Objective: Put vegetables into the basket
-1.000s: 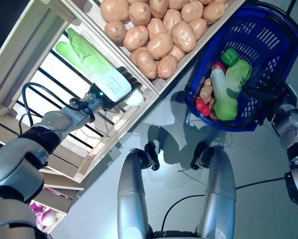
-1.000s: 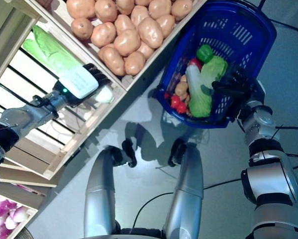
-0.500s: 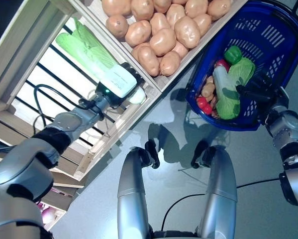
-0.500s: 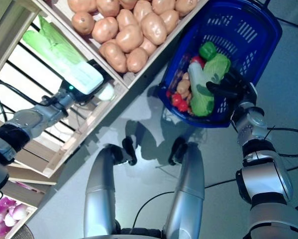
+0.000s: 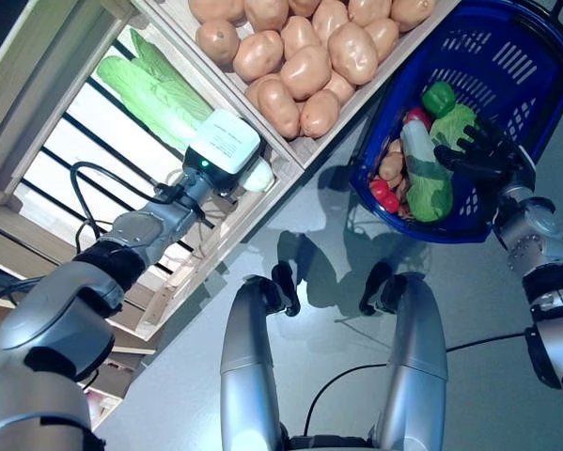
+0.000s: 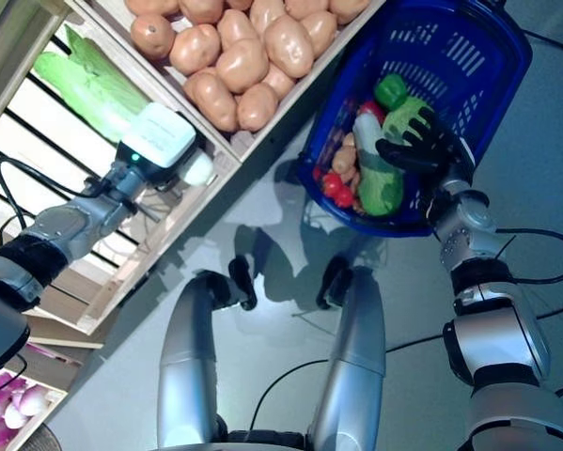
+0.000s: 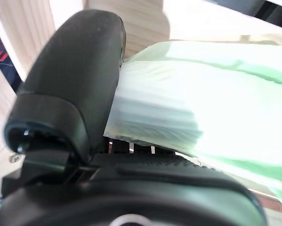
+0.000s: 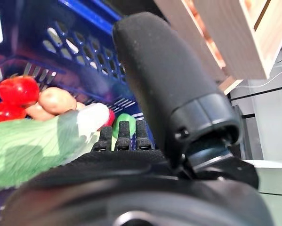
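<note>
A long pale-green napa cabbage [image 5: 149, 89] lies in a slatted wooden crate compartment [image 5: 37, 113]. My left hand [image 5: 217, 178] is at its white stem end. In the left wrist view the thumb [image 7: 75, 80] curls against the cabbage [image 7: 202, 94], with the fingers under it. The blue basket [image 5: 511, 66] hangs at the right. It holds another cabbage [image 5: 427, 178], a green pepper [image 5: 438, 98], red tomatoes [image 5: 383, 194] and potatoes. My right hand [image 5: 483, 155] lies over the basket's near rim, its fingers [image 8: 124, 134] straight and spread above the contents.
A pile of potatoes [image 5: 309, 66] fills the crate compartment between the cabbage and the basket. A wooden divider [image 5: 281, 164] separates the two. Purple onions [image 6: 4, 399] show on a lower shelf at the bottom left. Grey floor lies below.
My right hand's fingers have reached further over the basket's contents. My left hand has stayed at the cabbage's stem end, its wrist turned a little. The view has shifted slightly.
</note>
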Robot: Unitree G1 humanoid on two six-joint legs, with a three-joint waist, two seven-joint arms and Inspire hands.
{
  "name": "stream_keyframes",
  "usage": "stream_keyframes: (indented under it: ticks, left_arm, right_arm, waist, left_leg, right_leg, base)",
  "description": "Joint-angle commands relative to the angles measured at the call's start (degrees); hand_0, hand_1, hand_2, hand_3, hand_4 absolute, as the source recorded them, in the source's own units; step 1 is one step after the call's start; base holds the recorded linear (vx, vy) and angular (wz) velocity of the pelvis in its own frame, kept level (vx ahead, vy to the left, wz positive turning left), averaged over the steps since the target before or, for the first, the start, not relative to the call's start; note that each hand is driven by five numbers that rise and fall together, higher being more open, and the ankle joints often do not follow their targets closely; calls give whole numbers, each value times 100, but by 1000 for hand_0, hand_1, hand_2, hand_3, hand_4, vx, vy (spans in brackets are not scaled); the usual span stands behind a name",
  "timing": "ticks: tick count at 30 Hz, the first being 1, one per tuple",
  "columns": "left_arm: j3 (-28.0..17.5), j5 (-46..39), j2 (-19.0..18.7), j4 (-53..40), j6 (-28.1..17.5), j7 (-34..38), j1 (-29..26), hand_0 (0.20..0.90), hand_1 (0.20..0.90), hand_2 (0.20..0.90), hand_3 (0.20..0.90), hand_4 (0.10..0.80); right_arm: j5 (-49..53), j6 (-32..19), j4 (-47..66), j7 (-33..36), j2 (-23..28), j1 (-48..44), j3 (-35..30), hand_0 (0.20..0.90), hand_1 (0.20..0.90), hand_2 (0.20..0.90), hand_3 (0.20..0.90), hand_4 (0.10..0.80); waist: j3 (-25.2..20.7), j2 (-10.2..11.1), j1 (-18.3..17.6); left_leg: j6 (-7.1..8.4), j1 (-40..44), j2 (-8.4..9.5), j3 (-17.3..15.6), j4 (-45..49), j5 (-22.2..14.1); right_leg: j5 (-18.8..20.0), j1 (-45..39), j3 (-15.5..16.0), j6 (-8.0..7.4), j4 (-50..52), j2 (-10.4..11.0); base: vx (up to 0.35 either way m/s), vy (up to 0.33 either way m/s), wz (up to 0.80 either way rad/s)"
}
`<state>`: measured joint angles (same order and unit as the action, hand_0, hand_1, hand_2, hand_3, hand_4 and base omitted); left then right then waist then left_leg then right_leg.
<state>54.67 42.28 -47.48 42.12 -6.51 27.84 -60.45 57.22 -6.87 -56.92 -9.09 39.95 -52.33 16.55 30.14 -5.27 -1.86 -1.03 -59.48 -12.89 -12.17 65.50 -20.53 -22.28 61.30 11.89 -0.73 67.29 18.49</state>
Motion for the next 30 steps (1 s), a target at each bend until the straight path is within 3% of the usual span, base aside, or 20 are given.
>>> stream_keyframes:
  ticks: [1, 5, 10, 14, 18, 24, 30]
  left_arm:
    - [-437, -598, -255, 319, 93, 18, 186, 300, 300, 300, 300, 400]
    - [-804, -1027, -273, 191, -148, 201, 501, 300, 300, 300, 300, 400]
    - [-1706, -1843, -213, 86, -660, 404, 1220, 300, 300, 300, 300, 400]
    - [-2515, -2066, -73, -364, -1082, 303, 2020, 300, 300, 300, 300, 400]
    - [-2922, -2364, -67, -898, -1154, 64, 2534, 300, 300, 300, 300, 400]
    - [-3644, -3172, 157, -1789, -1310, -467, 3260, 300, 300, 300, 300, 400]
    - [-4598, -5387, 934, -2372, -1529, -1579, 3793, 300, 300, 300, 300, 400]
  right_arm:
    - [270, -562, 619, -290, -97, 123, -104, 900, 900, 900, 900, 800]
    - [149, -506, 952, -304, -179, 361, -56, 900, 900, 900, 900, 800]
    - [-13, -395, 1271, -201, -362, 766, -154, 900, 900, 900, 900, 800]
    - [-149, -301, 1627, -216, -585, 1384, -364, 900, 900, 900, 900, 800]
    - [-204, -194, 2059, -136, -762, 1834, -488, 900, 900, 900, 900, 800]
    - [-600, -200, 2689, -368, -1244, 2512, -530, 900, 900, 900, 900, 800]
    - [-1188, 141, 2995, -1331, -1459, 3084, -393, 900, 900, 900, 900, 800]
  waist:
    - [-35, 230, -37]
    - [-35, 268, -17]
    - [-42, 352, 59]
    - [-356, 435, 170]
    - [-656, 503, 218]
    - [-1163, 531, 281]
    - [-1932, 557, 309]
  left_leg:
    - [222, 761, 119, -147, -703, -388]
    - [208, 1244, 118, -150, -875, -347]
    - [206, 2146, 174, -189, -1318, -212]
    - [184, 3030, 321, -281, -2074, 21]
    - [153, 3620, 448, -284, -2605, 180]
    - [145, 4641, 641, -275, -3601, 443]
    - [255, 6038, 864, -317, -5238, 964]
  right_leg:
    - [163, -690, 15, -245, -641, -20]
    - [137, -1182, 50, -182, -790, -4]
    - [157, -2070, 217, -149, -1123, 72]
    - [296, -2979, 560, -165, -1775, 116]
    - [400, -3622, 754, -174, -2300, 86]
    - [610, -4800, 990, -184, -3482, -231]
    - [1112, -6357, 1132, -325, -5433, -791]
  base:
    - [0, 0, 0]
    - [5, 15, -3]
    - [12, 13, 2]
    - [68, 39, 13]
    - [82, 32, 12]
    - [81, 6, 0]
    - [160, -29, -5]
